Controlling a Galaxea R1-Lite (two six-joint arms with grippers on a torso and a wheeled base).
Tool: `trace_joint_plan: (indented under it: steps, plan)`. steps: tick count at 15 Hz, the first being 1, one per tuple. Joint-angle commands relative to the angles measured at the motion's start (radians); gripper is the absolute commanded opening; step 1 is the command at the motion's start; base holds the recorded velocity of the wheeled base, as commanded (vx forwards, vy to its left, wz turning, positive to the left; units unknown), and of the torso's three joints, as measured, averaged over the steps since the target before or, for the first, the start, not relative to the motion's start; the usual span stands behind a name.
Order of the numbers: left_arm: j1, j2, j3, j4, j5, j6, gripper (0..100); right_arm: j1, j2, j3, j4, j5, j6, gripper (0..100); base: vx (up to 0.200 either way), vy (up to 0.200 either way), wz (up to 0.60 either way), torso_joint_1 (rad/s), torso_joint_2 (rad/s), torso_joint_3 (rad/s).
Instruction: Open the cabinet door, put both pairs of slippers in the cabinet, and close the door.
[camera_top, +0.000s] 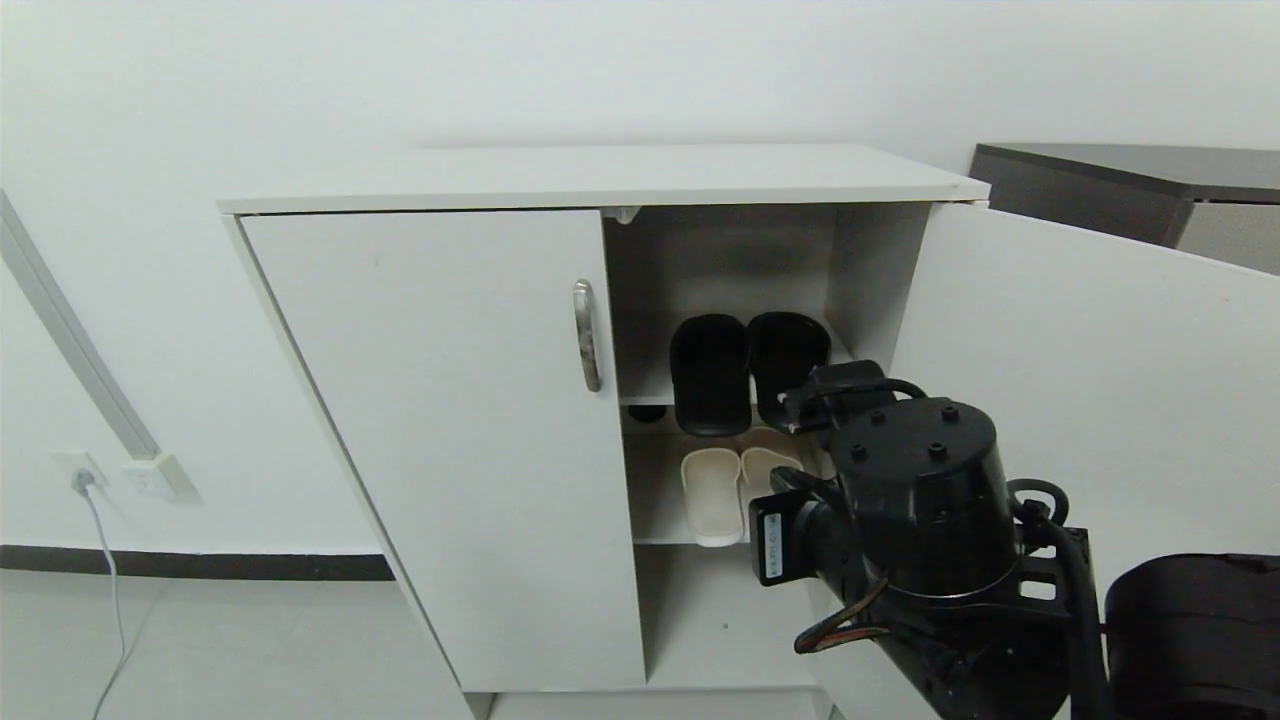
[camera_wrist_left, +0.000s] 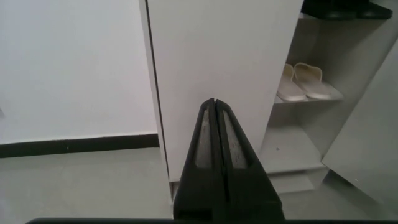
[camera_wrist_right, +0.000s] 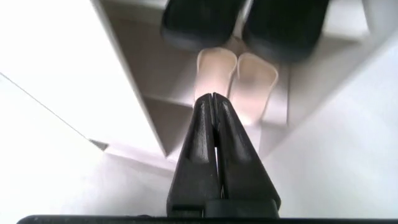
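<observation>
Cabinet shelves hold black slippers above cream slippers.

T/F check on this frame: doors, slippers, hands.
1. Both pairs are inside the cabinet. True: black slippers on the upper shelf, white slippers on the shelf below.
2. The right door is closed. False: it stands open, and the left door is the closed one.
3. The right hand grips a white slipper. False: it is shut on nothing, in front of the open compartment.
4. The left hand is shut and empty. True.
</observation>
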Motion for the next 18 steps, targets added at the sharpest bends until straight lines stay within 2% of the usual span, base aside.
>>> trace_joint_plan:
  steps: [1, 10, 15, 18]
  plan:
    - [0.0, 0.001, 0.0, 0.0, 0.0, -0.001, 0, -0.001, 0.013, -0.001, -0.002, 0.0, 0.001, 0, -0.2, 0.0, 0.0, 0.007, 0.01, 0.007]
    - [0.0, 0.001, 0.0, 0.0, -0.002, -0.001, 0, -0.027, 0.04, 0.038, -0.021, -0.002, 0.003, 0, -0.2, 0.0, 0.0, 0.002, 0.0, 0.003]
    - [0.0, 0.001, 0.0, 0.0, 0.0, -0.001, 0, -0.05, 0.071, 0.096, -0.157, 0.012, -0.025, 0, -0.2, 0.0, 0.0, 0.001, 0.0, 0.0]
    - [0.0, 0.001, 0.0, 0.0, 0.0, -0.002, 0, -0.05, 0.075, 0.104, -0.159, 0.024, -0.025, 0, 0.0, 0.0, 0.0, 0.0, 0.0, 0.0]
